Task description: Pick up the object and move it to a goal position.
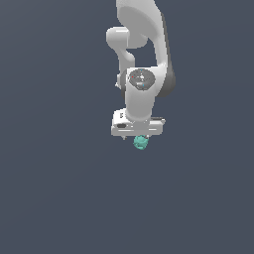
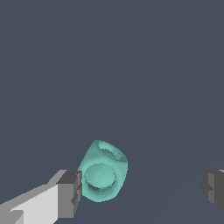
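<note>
Hanging over a plain dark grey-blue floor [image 1: 54, 198], the white arm [image 1: 141, 54] is reaching down through the middle of the exterior view, and its gripper [image 1: 139, 137] is pointing at the ground. A small teal lump [image 1: 141, 143] is showing just beneath the gripper's flat white body, a little toward the exterior view's right of its middle.

Going across the wrist view, one dark grey finger pad [image 2: 70, 192] on its white finger is sitting right against the side of the lump [image 2: 103, 172]; whether they are actually touching I cannot tell. The lump is knobbly, with a round ring-like opening at one end and a rounded bulge showing inside its hollow. The other pad [image 2: 213, 189] is standing well apart from it, so the gripper [image 2: 141, 190] is spread wide and is grasping nothing. The lump is lying between the fingers, close to one.
</note>
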Robot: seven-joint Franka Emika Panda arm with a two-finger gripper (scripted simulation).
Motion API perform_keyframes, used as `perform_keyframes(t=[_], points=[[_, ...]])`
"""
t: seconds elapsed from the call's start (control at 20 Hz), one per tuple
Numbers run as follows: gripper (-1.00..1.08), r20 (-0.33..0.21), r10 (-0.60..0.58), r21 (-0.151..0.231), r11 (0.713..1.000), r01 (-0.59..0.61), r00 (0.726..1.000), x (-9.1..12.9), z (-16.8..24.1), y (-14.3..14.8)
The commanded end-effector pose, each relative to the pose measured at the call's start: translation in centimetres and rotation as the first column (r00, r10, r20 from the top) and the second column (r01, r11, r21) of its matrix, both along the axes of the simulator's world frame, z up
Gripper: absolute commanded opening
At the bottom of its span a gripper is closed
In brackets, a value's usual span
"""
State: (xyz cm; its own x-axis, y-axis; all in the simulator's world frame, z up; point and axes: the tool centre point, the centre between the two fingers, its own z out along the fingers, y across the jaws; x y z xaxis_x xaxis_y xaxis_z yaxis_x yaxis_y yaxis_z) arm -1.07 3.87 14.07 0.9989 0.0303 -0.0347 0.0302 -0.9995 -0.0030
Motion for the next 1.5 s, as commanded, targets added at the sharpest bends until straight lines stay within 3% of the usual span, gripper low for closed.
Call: perform_keyframes(t=[0.0,0.5,0.95,1.45], points=[[1.0,0.0,0.0,0.0,1.0,0.0,1.0,0.0,0.0,0.0],[1.0,-0.02,-0.024,0.007,1.0,0.024,1.0,-0.3,-0.8,-2.3],[1.0,-0.015,-0.065,0.004,0.998,0.065,0.998,-0.6,-1.2,-1.7],[1.0,0.002,-0.213,-0.003,0.977,0.213,0.977,-1.8,-2.6,0.2]])
